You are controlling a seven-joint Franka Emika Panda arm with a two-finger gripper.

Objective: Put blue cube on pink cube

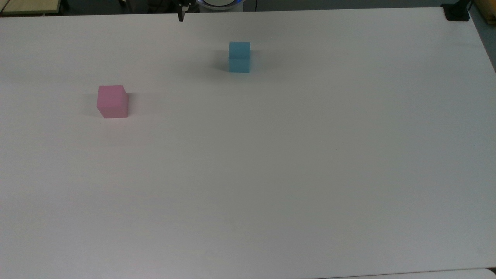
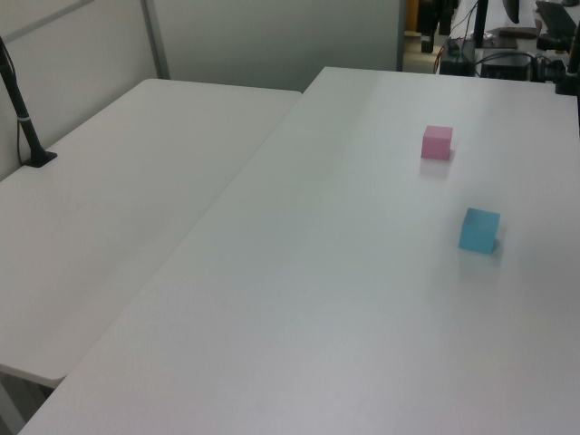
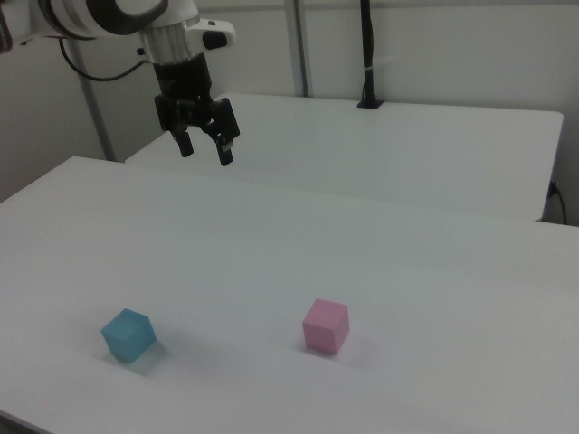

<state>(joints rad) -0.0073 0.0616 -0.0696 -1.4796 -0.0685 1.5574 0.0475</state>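
White table (image 1: 271,174) carrying two cubes, well apart. In the top view, the blue cube (image 1: 239,57) rests on the table toward 12 o'clock of centre, and the pink cube (image 1: 112,102) rests toward 10 o'clock, at about 8 o'clock from the blue one. In the right view, the blue cube (image 3: 128,335) lies at 7 o'clock and the pink cube (image 3: 326,325) just right of bottom centre; in the left view, the pink cube (image 2: 437,142) sits at 11 o'clock from the blue cube (image 2: 478,230). The gripper (image 3: 205,148) hangs above the table at 11 o'clock in the right view, fingers (image 3: 225,152) spread wide and holding nothing, clear of both cubes. No brand, label or writing is legible on the cubes or the arm.
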